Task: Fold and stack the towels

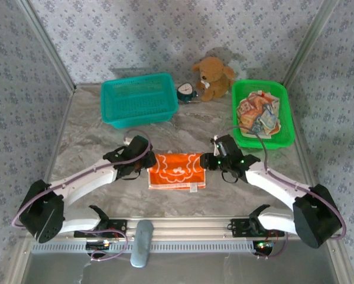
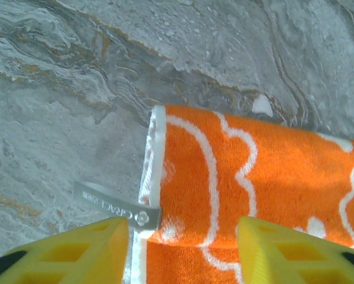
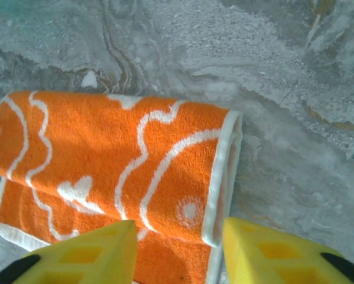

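An orange towel (image 1: 177, 170) with white flower outlines lies folded over on the marbled table between my two grippers. My left gripper (image 1: 146, 158) hovers at its left end. In the left wrist view the left gripper (image 2: 182, 254) is open, its yellow fingers (image 2: 88, 254) apart over the towel (image 2: 271, 165) corner and a grey label (image 2: 114, 207). My right gripper (image 1: 209, 161) is at the right end. Seen from the right wrist, that gripper (image 3: 179, 254) is open astride the white-hemmed folded edge of the towel (image 3: 117, 154). More towels (image 1: 257, 115) lie crumpled in the green basket (image 1: 286, 112).
A teal basket (image 1: 142, 116) stands at the back left. A brown plush toy (image 1: 213, 77) and a small round clock-like object (image 1: 187, 92) sit between the baskets. A grey oblong object (image 1: 142, 242) lies on the front rail. Patterned walls close in the sides and back.
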Robot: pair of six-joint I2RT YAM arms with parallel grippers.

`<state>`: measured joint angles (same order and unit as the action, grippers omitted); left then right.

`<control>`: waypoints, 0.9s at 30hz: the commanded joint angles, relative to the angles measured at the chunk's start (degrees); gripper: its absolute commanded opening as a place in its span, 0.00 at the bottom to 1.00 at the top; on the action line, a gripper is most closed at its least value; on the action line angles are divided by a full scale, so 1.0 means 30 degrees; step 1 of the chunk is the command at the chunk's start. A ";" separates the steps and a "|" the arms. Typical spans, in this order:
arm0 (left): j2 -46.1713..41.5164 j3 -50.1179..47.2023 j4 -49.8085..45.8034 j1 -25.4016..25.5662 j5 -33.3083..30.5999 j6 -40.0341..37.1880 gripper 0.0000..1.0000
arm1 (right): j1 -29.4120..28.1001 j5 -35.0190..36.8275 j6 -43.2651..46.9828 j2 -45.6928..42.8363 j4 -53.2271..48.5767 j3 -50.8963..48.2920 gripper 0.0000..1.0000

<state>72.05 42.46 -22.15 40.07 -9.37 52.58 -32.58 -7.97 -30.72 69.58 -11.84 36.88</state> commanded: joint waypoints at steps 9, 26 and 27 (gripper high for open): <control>0.3581 0.1563 -0.0376 -0.1167 0.2838 0.0026 0.37 | 0.0802 -0.1329 -0.0102 0.3870 -0.1861 0.2739 0.34; 0.3764 0.1070 -0.0292 -0.1286 0.3470 0.0549 0.19 | 0.0957 -0.2227 -0.0554 0.4498 -0.1436 0.1865 0.26; 0.3728 0.1082 -0.0320 -0.1256 0.3473 0.0550 0.19 | 0.0972 -0.2250 -0.0592 0.4484 -0.1407 0.1780 0.24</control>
<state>84.75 45.69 -22.52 36.38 0.64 53.65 -29.65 -13.41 -31.55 83.90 -15.57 43.24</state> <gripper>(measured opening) 0.193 0.250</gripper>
